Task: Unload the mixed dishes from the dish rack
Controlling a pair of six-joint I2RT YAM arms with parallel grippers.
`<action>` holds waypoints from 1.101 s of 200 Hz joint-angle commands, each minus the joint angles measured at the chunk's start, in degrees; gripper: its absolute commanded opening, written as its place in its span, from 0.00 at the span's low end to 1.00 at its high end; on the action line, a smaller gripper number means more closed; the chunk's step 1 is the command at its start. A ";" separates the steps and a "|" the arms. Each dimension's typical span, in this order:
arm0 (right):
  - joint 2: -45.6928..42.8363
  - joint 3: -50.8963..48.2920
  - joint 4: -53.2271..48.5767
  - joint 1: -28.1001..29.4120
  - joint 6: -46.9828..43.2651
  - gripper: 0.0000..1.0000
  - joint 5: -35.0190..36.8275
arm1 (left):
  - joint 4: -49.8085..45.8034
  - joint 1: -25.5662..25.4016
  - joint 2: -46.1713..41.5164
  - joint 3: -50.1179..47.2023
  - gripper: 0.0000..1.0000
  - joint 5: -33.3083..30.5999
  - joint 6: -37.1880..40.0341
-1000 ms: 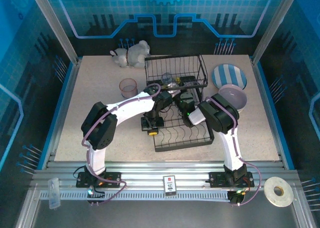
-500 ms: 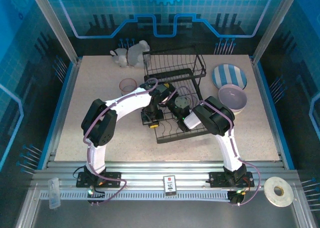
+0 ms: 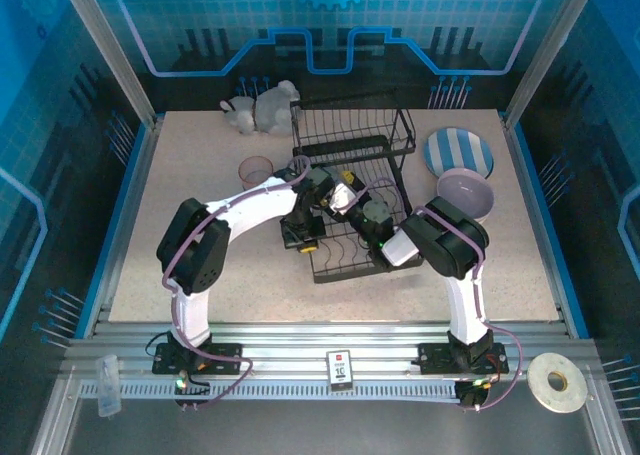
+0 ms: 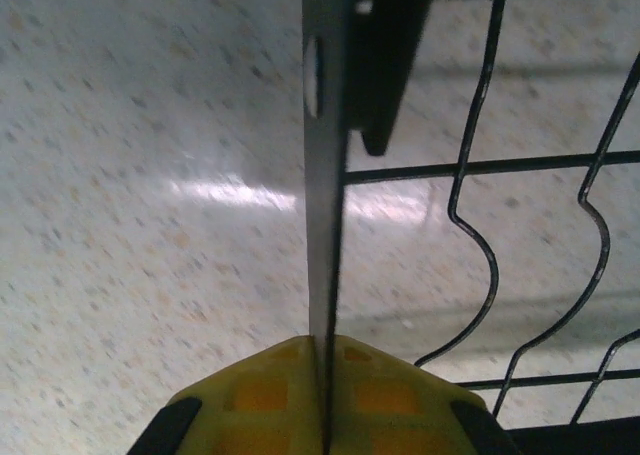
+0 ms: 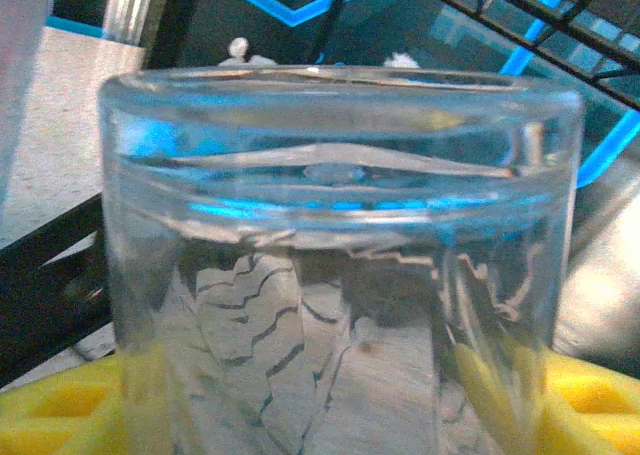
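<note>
Right fingers (image 5: 55, 405): yellow pads on either side of blue-grey tumbler (image 5: 340, 225), pinching its lower wall. Tumbler sits squarely between them, rim toward top of wrist view. In top view this grasp lies within outline of dish rack (image 3: 350, 135), near its middle.

Left fingers (image 4: 380, 395): pressed together on thin flat strip of rack frame, which runs straight up from between pads. Curved plate-slot wires just right of strip, speckled worktop (image 4: 150, 175) beneath.

Lavender bowl (image 3: 465, 195) and striped plate (image 3: 458, 155) on worktop right of rack. Pink tumbler (image 3: 257, 170) on worktop left of rack.

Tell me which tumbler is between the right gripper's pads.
The clear blue-grey tumbler, at the rack; the pink tumbler stands apart on the table, left of it.
</note>
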 commanded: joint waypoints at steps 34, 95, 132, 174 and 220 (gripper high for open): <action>-6.87 -4.51 1.77 0.44 3.53 0.36 -4.24 | 7.97 2.21 -1.16 -1.81 0.00 2.70 2.96; -16.02 -10.56 1.77 0.40 8.07 0.36 -3.38 | 10.03 2.51 -2.24 -1.57 0.04 4.31 4.37; -22.86 -14.11 -2.47 1.90 12.12 0.36 -1.96 | 10.76 2.47 -5.55 -3.79 0.25 4.15 4.30; -24.06 -21.43 1.76 1.99 20.29 0.33 -0.55 | 12.89 2.51 -10.86 -8.71 0.48 3.38 3.19; -27.33 -26.50 1.56 2.51 26.23 0.33 -1.11 | 13.09 2.31 -18.89 -14.50 0.59 3.52 2.78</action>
